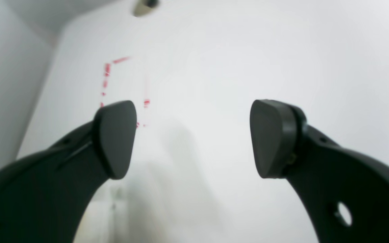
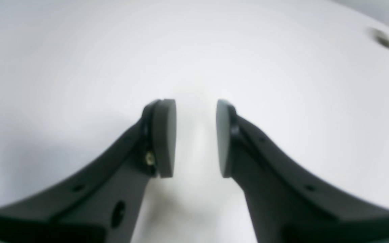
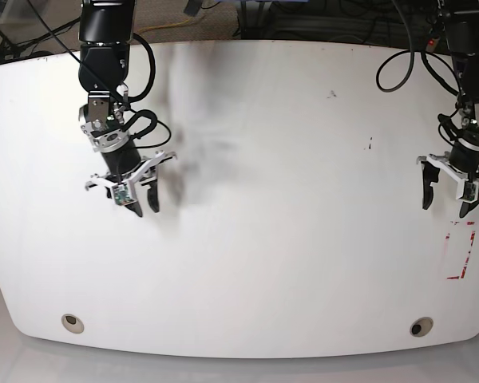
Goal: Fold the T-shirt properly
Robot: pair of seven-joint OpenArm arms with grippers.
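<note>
So the T-shirt was only partly in view at the right edge, behind the left gripper, the rest just a bare white desk under both arms, which makes me think the fold was already done and the shirt set aside. The left gripper hung with its jaws spread wide and empty, red tape marks just below and beside it, while the right gripper had its jaws parted only a little, also holding nothing. Next move, I'd guess, was for both arms to draw back from the desk, leaving the folded shirt where it lay
</note>
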